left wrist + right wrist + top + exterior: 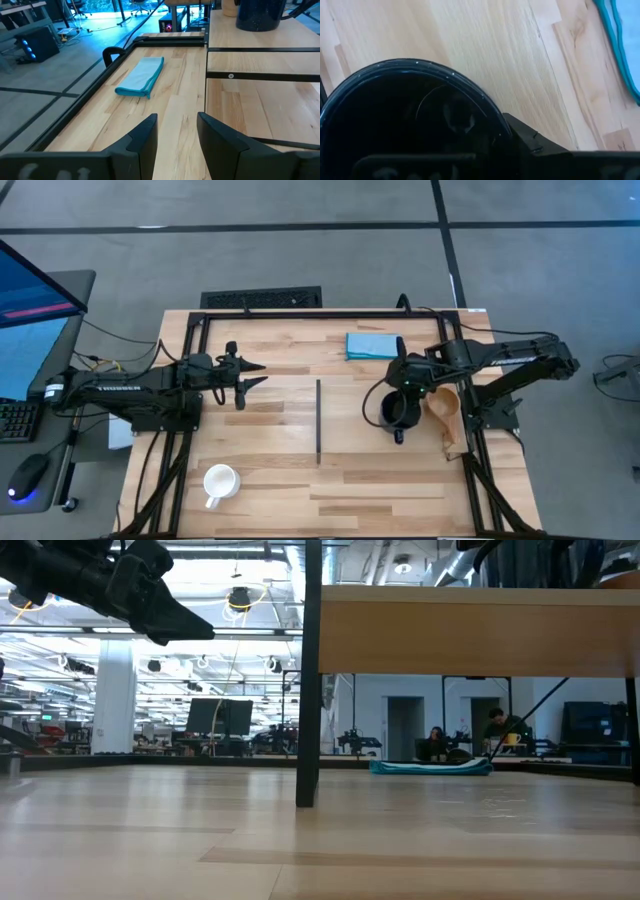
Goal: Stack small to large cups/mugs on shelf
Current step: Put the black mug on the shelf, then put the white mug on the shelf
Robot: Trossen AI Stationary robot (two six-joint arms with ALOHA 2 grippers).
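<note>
Right gripper (pixel 400 392) reached in over the right part of the shelf (pixel 360 465), fingers clamped on the rim of the glossy black mug (pixel 398 413), one finger (pixel 530 140) outside the wall in the right wrist view; mug upright on the pale planks, handle pointing toward the near edge. Small tan wooden cup (pixel 443 406) just beside the mug, toward the right edge. White mug (pixel 219 481) well apart, upright near the front left corner of the tabletop (pixel 260 510), handle toward the front. Blue folded cloth (pixel 373 345) at the back, near the right gripper. Left gripper (pixel 252 375) hovering over the left half, fingers (pixel 145 137) apart, holding nothing
</note>
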